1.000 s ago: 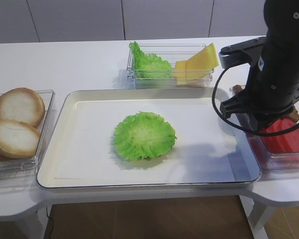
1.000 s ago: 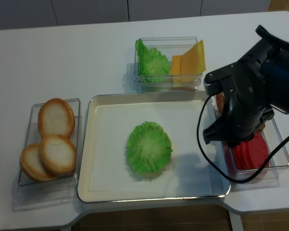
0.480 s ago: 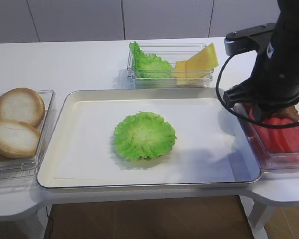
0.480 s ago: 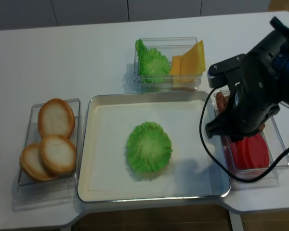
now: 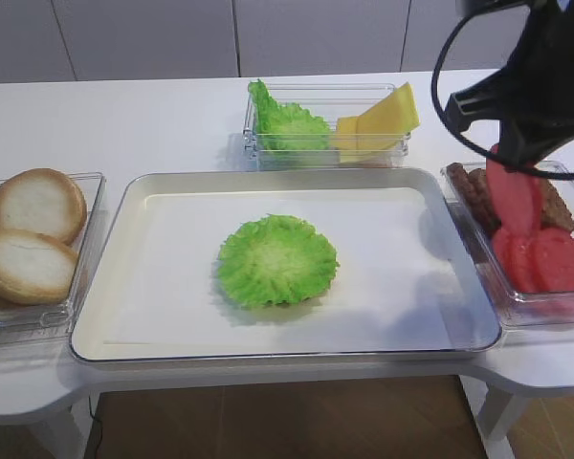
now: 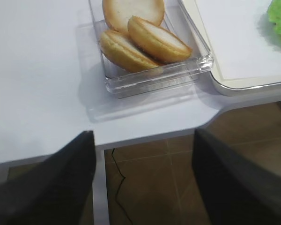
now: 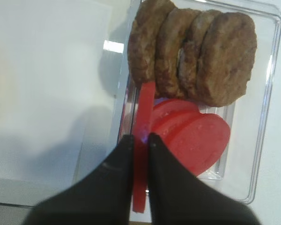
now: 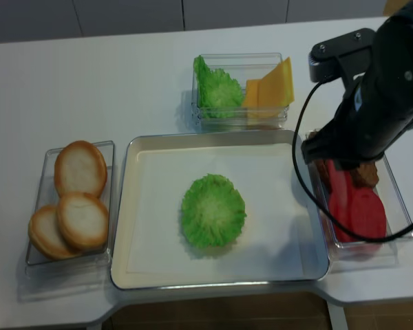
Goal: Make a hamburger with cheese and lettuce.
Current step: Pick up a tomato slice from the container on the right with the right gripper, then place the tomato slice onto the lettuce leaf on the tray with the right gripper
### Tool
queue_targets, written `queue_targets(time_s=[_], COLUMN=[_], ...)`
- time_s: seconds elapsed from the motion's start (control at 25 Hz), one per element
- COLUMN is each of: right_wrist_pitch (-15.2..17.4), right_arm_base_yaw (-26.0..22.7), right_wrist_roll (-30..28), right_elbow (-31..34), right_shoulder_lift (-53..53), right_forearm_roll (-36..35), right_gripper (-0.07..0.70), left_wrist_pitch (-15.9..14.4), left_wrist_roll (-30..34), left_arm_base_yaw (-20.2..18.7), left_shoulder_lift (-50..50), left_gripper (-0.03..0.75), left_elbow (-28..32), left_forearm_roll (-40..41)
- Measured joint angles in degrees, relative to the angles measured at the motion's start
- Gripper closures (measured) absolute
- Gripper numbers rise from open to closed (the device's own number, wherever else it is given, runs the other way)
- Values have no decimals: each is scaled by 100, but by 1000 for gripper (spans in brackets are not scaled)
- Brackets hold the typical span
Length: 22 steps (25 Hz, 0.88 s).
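Exterior high view first, operator, reading from your left: a clear bun container sits at the table's left end with tan bun halves lying in it, just beside the metal tray. On the tray's white liner, near its middle, you have the hamburger, so far only a single frilly green lettuce leaf lying flat on a bun half. Behind the tray stands a clear two-part bin: the lettuce is stacked in its left part and the cheese leans as yellow-orange squares in its right part. At the right end a third clear box holds brown patties toward the back and red tomato slices toward the front. Above that box your right gripper is clamped on one tomato slice, which hangs edge-on and clear of the slices below; in the right wrist view you see both fingers pinching its thin red edge from either side, with the patties and remaining slices underneath. Your left gripper appears only in the left wrist view, as two dark blurred fingers spread wide apart with nothing between them, hanging past the table's front edge near the bun container.
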<state>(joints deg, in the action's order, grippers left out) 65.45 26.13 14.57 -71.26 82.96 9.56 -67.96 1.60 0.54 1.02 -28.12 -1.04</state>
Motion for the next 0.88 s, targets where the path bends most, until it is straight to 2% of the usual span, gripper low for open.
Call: queue_targets(time_s=[0.12,0.28,0.64,0.88], right_wrist_pitch=[277,415,492,552], right_arm_base_yaw=[0,232,1441,2229], right_wrist_roll=[-277,-360,-6,315], right_elbow=[-322,-670,-868,-1504], right_shoulder_lift=[-46,-46,197,978], right_forearm_roll=[-301,-380,84,800], right_gripper=[565,565,565,565], left_wrist_pitch=[0,0,0,0], left_wrist_roll=[0,0,0,0], left_arm_base_yaw=[0,0,0,0], left_shoulder_lift=[0,0,0,0], left_gripper=[237,237,237,237], left_elbow=[0,0,0,0], left_forearm_roll=[0,0,0,0])
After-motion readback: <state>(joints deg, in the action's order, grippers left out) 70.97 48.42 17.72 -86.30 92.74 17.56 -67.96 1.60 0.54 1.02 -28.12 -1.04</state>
